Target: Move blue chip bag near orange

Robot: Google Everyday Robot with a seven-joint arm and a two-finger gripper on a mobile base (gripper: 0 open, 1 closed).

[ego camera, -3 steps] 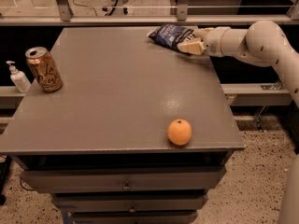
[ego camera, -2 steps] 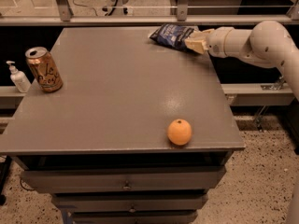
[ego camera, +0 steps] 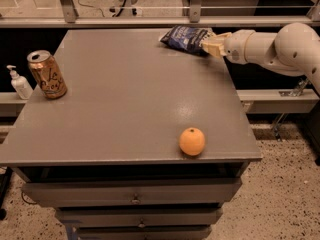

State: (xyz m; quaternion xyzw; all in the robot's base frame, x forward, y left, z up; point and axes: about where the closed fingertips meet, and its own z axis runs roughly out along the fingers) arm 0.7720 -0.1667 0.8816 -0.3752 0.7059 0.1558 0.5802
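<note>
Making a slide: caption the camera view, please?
The end effector at the blue chip bag, far right corner of the table; the orange sits near the front edge.

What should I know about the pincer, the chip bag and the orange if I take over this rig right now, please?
Pincer: at the far right of the table, against the right end of the blue chip bag; whether it has hold of the bag is unclear.
Blue chip bag: lying on the table's far edge, right of centre.
Orange: near the front edge, right of centre, well apart from the bag.
Done: pincer is at the bag.
Left: bring the bag forward and set it beside the orange without nudging it.
</note>
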